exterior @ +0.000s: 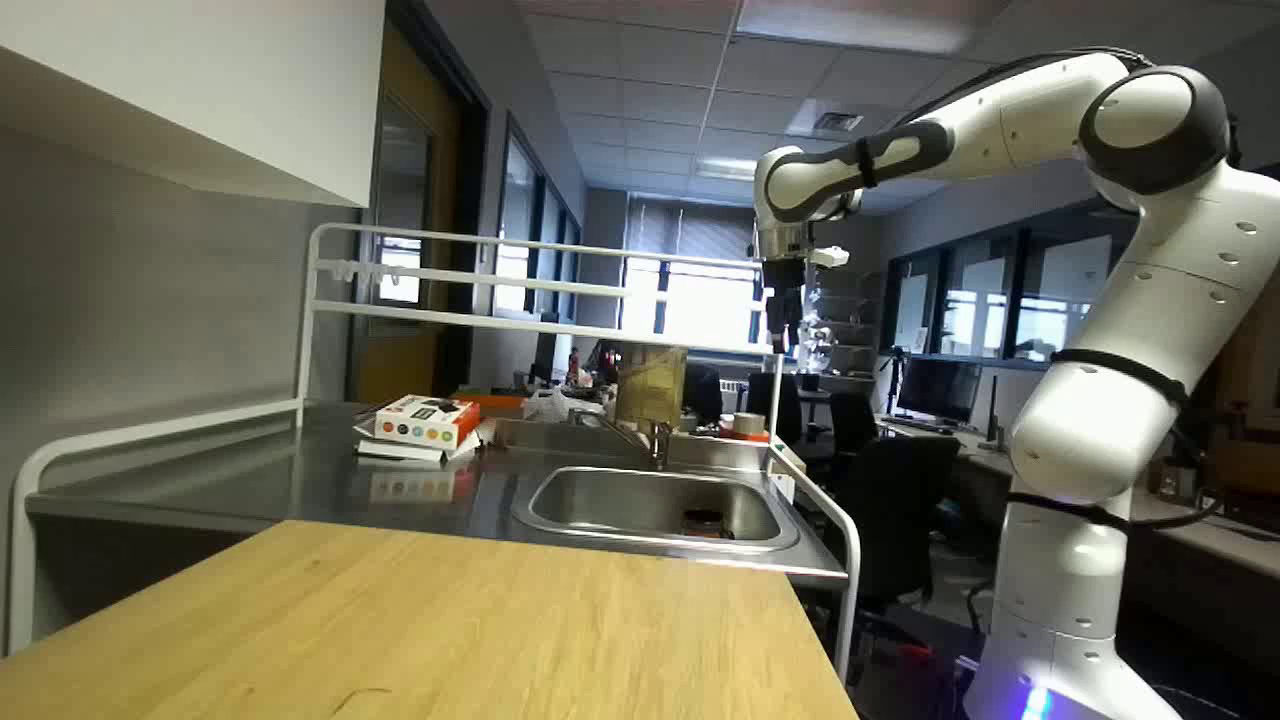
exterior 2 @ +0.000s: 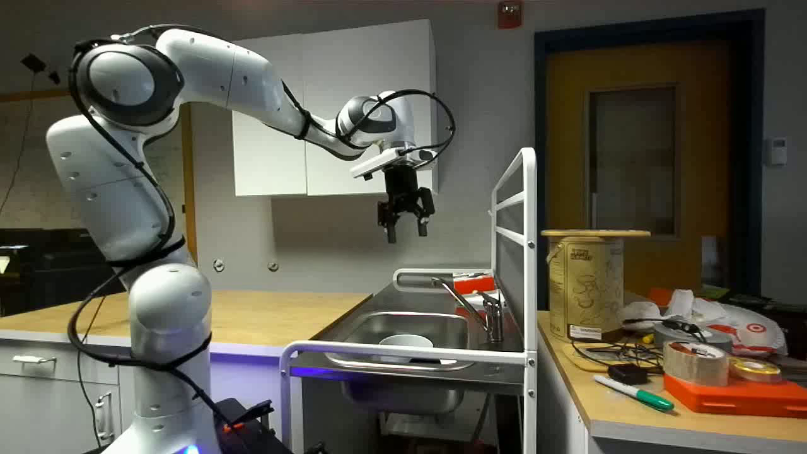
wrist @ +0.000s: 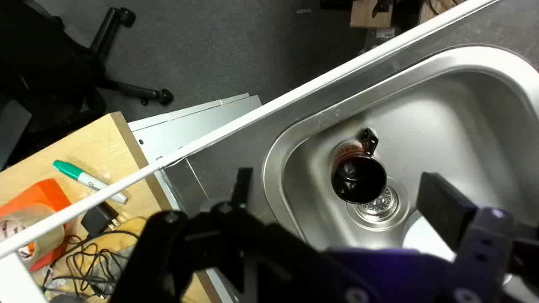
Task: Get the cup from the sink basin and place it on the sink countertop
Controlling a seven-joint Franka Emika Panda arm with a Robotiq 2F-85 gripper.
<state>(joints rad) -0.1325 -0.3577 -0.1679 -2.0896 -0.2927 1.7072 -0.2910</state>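
1. I have the black two-fingered hand (exterior 2: 407,233) well above the rectangular stainless-steel sink basin (wrist: 446,113); its fingers are spread wide and it holds nothing.
2. The glossy dark brown, roughly cylindrical cup (wrist: 358,179) with a side handle stands upright inside the basin; in my wrist view it covers part of the round perforated metal drain (wrist: 382,204).
3. Near the cup, also in the basin, I can make out a white round dish (exterior 2: 406,341), partly hidden by the hand in the wrist view.
4. The flat grey stainless-steel worktop (exterior: 330,480) surrounds the basin; on it, apart from the basin, lies a white-and-red cardboard box (exterior: 428,420).
5. Just beside the basin rises a shiny metal faucet (exterior 2: 495,320), and past that I see a white tubular rack (exterior 2: 529,252).
6. Across the basin from the faucet, I see a light wooden worktop (exterior: 450,630).
7. Beyond the rack, farther from the basin, stands a gold cylindrical tub (exterior 2: 586,287).
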